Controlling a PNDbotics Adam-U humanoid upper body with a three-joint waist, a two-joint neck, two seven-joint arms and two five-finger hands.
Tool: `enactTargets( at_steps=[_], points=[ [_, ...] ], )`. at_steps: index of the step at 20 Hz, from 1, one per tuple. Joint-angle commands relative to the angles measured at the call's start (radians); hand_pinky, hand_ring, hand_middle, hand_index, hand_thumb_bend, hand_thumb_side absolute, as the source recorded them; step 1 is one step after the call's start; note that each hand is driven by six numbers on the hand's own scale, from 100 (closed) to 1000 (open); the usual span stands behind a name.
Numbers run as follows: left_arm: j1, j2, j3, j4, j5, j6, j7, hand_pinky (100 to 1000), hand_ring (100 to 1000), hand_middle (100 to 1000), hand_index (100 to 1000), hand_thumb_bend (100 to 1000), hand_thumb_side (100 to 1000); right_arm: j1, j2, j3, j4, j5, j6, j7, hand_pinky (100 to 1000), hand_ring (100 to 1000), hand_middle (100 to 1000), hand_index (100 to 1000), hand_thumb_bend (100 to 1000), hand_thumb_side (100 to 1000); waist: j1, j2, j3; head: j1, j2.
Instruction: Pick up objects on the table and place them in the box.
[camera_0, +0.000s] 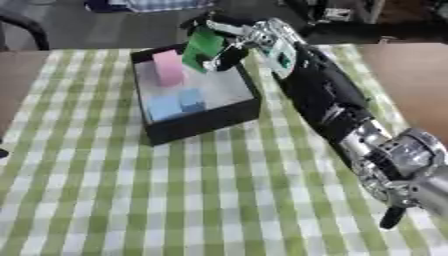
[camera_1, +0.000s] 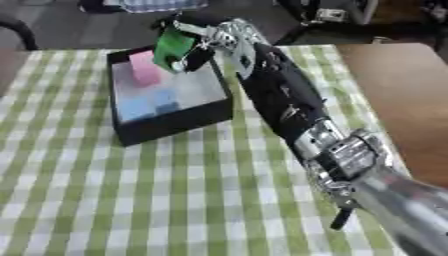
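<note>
Checked surface (camera_0: 175, 200) bare near box. Black box (camera_0: 206, 122) holds blue blocks (camera_0: 175, 104), pink block (camera_0: 168, 68). Right hand (camera_0: 234, 42) over box's far edge, fingers clamped on green block (camera_0: 203, 45). Placing step; next: lower, release inside.

box (camera_0: 197, 122) mid-table (blocks inside), front cloth (camera_0: 175, 200) free

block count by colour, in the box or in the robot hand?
Pink: 1, upright in the box
Blue: 2, side by side on the box floor, one pale, one a deeper blue
Green: 1, held by the right robot hand over the box
Total: 4 blocks
</note>
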Motion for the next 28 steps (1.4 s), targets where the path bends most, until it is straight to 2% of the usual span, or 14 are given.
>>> enactTargets(
  at_steps=[1,3,7,9,10,11,12,14,15,17,20,22,25,28],
  points=[
    [-0.016,0.007,-0.002,-0.025,0.007,-0.002,-0.007,672,536,547,887,100,1000,-0.018,0.012,-0.012,0.018,0.109,0.007,-0.064,953,926,945,998,126,550,0.01,0.003,0.0,-0.006,-0.002],
    [-0.015,0.007,-0.002,-0.025,0.007,-0.001,-0.007,672,535,547,887,100,1000,-0.015,0.017,-0.009,0.021,0.142,0.004,-0.086,973,958,982,1000,176,621,0.008,0.003,-0.003,-0.004,-0.002],
    [-0.013,0.009,-0.001,-0.025,0.006,-0.001,-0.007,672,535,547,886,100,1000,-0.012,0.017,-0.002,0.01,0.165,-0.005,-0.107,983,970,1000,1000,193,644,0.005,0.0,-0.008,0.0,-0.002],
    [-0.011,0.01,0.0,-0.025,0.006,-0.001,-0.006,672,535,547,886,100,1000,-0.008,0.012,0.0,-0.007,0.155,-0.015,-0.119,977,955,997,1000,154,573,0.002,-0.001,-0.015,0.005,-0.002],
    [-0.009,0.012,0.002,-0.025,0.005,0.0,-0.005,672,535,546,886,100,1000,-0.005,0.005,0.003,-0.023,0.141,-0.022,-0.129,971,943,981,1000,106,491,-0.001,-0.002,-0.02,0.009,-0.002],
    [-0.007,0.015,0.003,-0.025,0.005,0.0,-0.003,672,535,546,886,100,1000,-0.001,-0.008,0.007,-0.052,0.118,-0.033,-0.142,962,923,957,995,100,378,-0.005,-0.003,-0.028,0.017,-0.002],
    [-0.004,0.018,0.005,-0.025,0.004,0.0,-0.001,672,535,546,886,100,1000,0.007,-0.025,0.014,-0.087,0.084,-0.044,-0.157,955,901,936,987,100,313,-0.009,-0.005,-0.037,0.025,-0.002],
    [0.005,0.024,0.011,-0.026,0.003,0.001,0.004,672,534,546,885,100,1000,0.034,-0.077,0.029,-0.185,-0.023,-0.059,-0.194,938,855,898,969,100,235,-0.02,-0.011,-0.059,0.046,-0.002],
    [0.009,0.028,0.014,-0.027,0.002,0.001,0.008,670,533,544,884,100,1000,0.055,-0.108,0.037,-0.238,-0.092,-0.056,-0.211,918,801,857,948,100,209,-0.026,-0.014,-0.072,0.058,-0.002],
    [0.015,0.034,0.02,-0.029,0.003,0.0,0.018,668,532,542,882,100,1000,0.119,-0.185,0.051,-0.366,-0.262,-0.035,-0.238,900,754,816,931,100,194,-0.037,-0.019,-0.096,0.08,-0.002],
    [0.017,0.042,0.024,-0.033,0.002,0.0,0.031,668,532,543,882,100,1000,0.283,-0.314,0.028,-0.598,-0.523,0.052,-0.288,884,707,770,915,100,207,-0.052,-0.022,-0.125,0.109,-0.002],
    [0.018,0.043,0.028,-0.036,0.002,-0.001,0.039,667,532,543,881,100,1000,0.419,-0.364,-0.022,-0.728,-0.684,0.114,-0.328,864,656,722,888,100,247,-0.059,-0.022,-0.142,0.132,-0.002],
    [0.022,0.041,0.032,-0.037,0.002,0.0,0.048,667,533,544,881,100,1000,0.597,-0.385,-0.103,-0.855,-0.831,0.18,-0.392,852,624,689,872,100,299,-0.062,-0.02,-0.159,0.159,-0.002],
    [0.024,0.035,0.036,-0.038,0.002,0.001,0.057,667,535,546,880,100,1000,0.755,-0.341,-0.176,-0.917,-0.905,0.215,-0.447,842,605,666,865,100,360,-0.055,-0.016,-0.173,0.192,-0.002]
  ],
)
